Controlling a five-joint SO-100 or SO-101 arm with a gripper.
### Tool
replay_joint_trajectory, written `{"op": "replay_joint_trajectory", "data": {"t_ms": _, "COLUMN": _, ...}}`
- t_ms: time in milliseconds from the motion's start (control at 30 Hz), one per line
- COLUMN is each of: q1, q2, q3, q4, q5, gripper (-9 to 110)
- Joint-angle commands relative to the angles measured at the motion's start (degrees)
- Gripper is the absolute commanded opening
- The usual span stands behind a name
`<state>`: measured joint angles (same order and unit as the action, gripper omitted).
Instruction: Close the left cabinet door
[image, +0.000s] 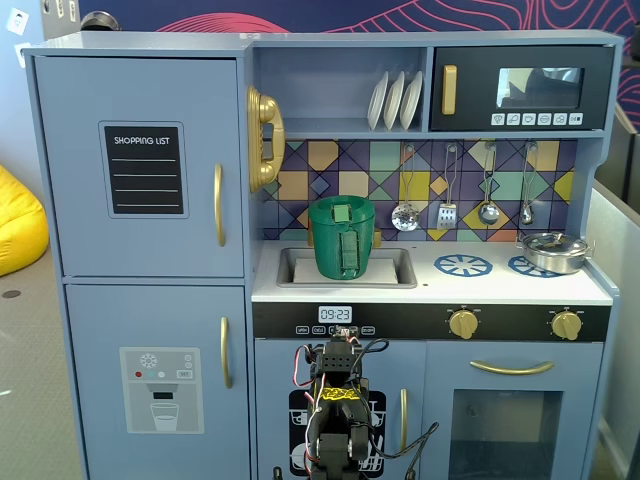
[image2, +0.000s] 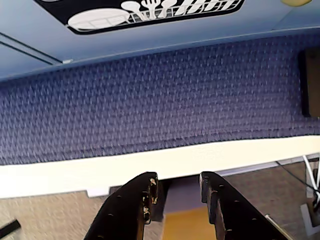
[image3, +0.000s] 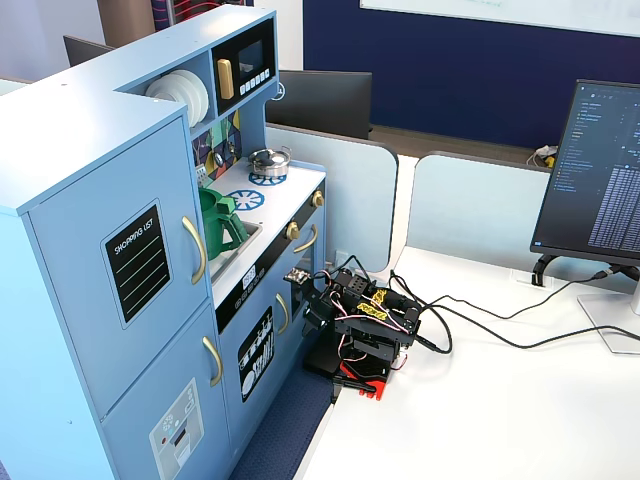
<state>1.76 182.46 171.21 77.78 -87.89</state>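
Left cabinet door shut flush, well above and to the left of the jaws in a fixed view. Jaws narrowly parted, holding nothing, hanging over blue carpet.

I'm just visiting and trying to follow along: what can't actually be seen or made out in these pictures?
- The gripper: only its two black finger tips enter the wrist view, apart and empty; the bottom edge cuts off the rest.
- The arm: a fixed view cuts off its base.
- The left cabinet door looks flush in both fixed views; whether it is fully latched is too fine to tell.
- The monitor: its text is too small to read.
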Motion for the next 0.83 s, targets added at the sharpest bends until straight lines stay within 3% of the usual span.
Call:
{"op": "replay_joint_trajectory", "data": {"t_ms": 0, "q1": -0.4, "q2": -0.4, "q3": 0.4, "q4": 9.9, "q5": 1.4, "gripper": 0}}
{"op": "replay_joint_trajectory", "data": {"t_ms": 800, "q1": -1.3, "q2": -0.4, "q3": 0.4, "q4": 10.0, "q5": 1.1, "gripper": 4}}
